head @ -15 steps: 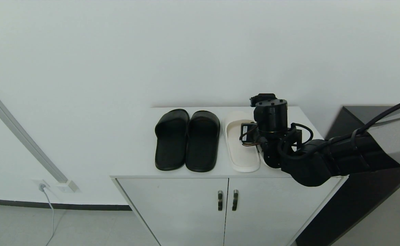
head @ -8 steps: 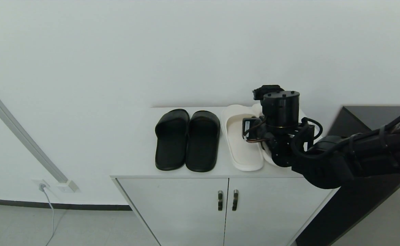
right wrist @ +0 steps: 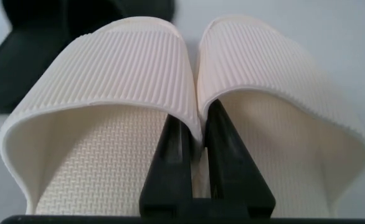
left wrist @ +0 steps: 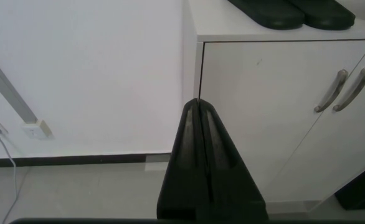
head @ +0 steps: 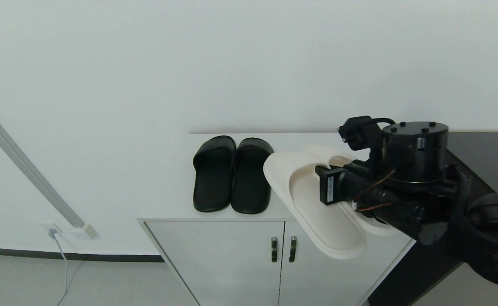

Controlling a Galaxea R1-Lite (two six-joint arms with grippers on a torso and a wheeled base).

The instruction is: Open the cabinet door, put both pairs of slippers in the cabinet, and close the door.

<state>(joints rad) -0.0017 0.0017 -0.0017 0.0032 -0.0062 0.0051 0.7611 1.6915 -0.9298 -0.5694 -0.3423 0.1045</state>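
Right end effector (right wrist: 200, 134): closed on the touching inner strap edges of both white slippers (head: 317, 204), held in the air, lower right of head view.
Left end effector (left wrist: 200, 124): closed, empty.
Handling: light, soft ribbed foam; straps likely flex, pair may sag.
Black slippers (head: 232, 174): centre, on surface (head: 168, 208).
Cabinet doors (head: 223, 263): closed.

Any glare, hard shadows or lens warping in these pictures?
Head view: soft even light, a faint sheen on the black rubber slippers; the white two-door cabinet tapers downward from the steep angle, edges straight. Right wrist view: cream ribbed rubber slippers shaded under their straps. Left wrist view: left pincer a dark silhouette.
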